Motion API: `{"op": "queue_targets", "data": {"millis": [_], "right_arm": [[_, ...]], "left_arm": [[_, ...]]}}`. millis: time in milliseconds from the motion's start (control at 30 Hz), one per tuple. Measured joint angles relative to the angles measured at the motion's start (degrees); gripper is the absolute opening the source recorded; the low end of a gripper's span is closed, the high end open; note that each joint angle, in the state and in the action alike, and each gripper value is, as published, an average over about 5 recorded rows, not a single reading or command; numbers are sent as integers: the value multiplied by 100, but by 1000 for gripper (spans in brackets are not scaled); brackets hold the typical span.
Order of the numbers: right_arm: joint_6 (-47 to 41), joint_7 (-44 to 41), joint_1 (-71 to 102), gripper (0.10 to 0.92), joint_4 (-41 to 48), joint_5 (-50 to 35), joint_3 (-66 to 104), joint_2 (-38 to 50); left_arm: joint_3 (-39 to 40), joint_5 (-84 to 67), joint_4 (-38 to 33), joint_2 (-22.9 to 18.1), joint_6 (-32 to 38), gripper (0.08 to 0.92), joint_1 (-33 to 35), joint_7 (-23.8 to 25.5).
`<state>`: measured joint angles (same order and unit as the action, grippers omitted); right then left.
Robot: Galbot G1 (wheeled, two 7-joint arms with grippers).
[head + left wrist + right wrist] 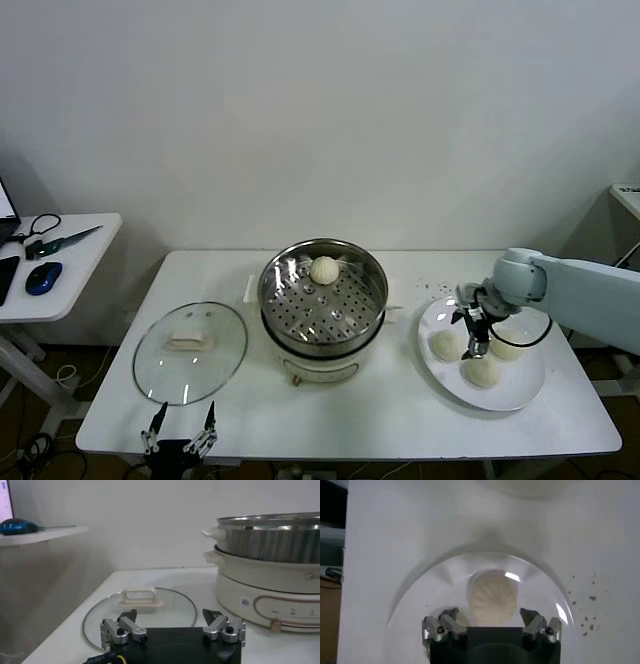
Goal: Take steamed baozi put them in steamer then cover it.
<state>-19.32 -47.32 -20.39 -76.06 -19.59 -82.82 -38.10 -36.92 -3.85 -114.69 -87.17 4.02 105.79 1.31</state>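
Four steamed baozi (pixel 323 269) are showing: one sitting in the single steamer (pixel 366 330), three on one plate (pixel 528 390). One cover (pixel 190 352) is lying apart.

Pale blue-white arm, black-and-metal grippers.
Right arm (pixel 575 288): smooth rounded shell, black cable looped at wrist. Left gripper (pixel 172 625) and right gripper (pixel 491 624): black body, silver fingers (pixel 118 630), black screws.
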Motion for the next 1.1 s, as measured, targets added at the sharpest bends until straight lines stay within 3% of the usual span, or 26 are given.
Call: {"op": "queue_targets", "data": {"millis": [400,667,1100], "right_arm": [[-34,80,471,813,369,107,497,-220],[-20,-17,513,721,418,106,556,-249],[121,-373,-243,687,289,-265,153,-200]], "left_arm": [[-16,4,20,8,-11,823,-6,4],[-26,4,17,5,-1,823,4,3],[24,23,-18,-36,9,823,-2,0]]}}
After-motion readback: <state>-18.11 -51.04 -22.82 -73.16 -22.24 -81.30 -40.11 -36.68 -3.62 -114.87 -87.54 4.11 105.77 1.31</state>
